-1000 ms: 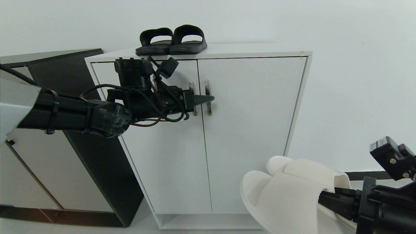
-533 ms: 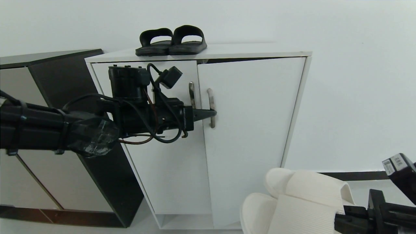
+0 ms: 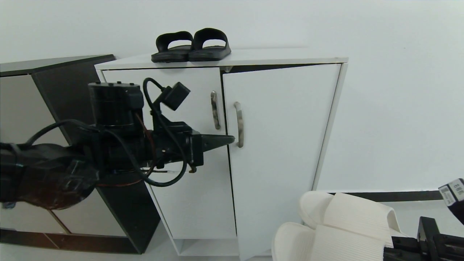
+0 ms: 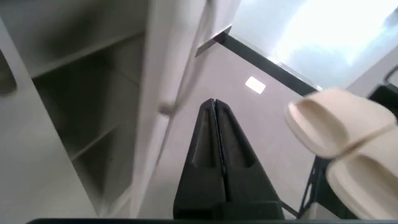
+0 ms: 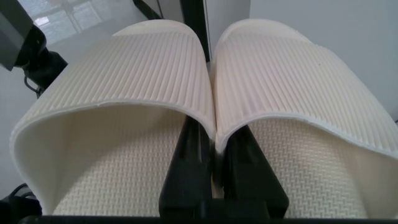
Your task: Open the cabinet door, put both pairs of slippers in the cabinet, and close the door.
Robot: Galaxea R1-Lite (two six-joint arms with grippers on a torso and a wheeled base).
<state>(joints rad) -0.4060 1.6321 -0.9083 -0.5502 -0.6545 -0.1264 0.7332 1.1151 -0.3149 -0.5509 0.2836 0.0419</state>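
White wall, white two-door cabinet (image 3: 282, 56), right door (image 3: 279, 145) cracked open. Left gripper (image 3: 228, 139), fingers pinched together, tip just left of its metal bar handle (image 3: 238, 123), holding nothing. Black rubber slides (image 3: 191, 45) sit on top at 12 o'clock. Right gripper (image 5: 214, 149) clamps cream ribbed slippers (image 3: 337, 228) at 5 o'clock, ready to load.

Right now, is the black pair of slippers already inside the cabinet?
No, the black slippers sit side by side on top of the cabinet, above its doors.
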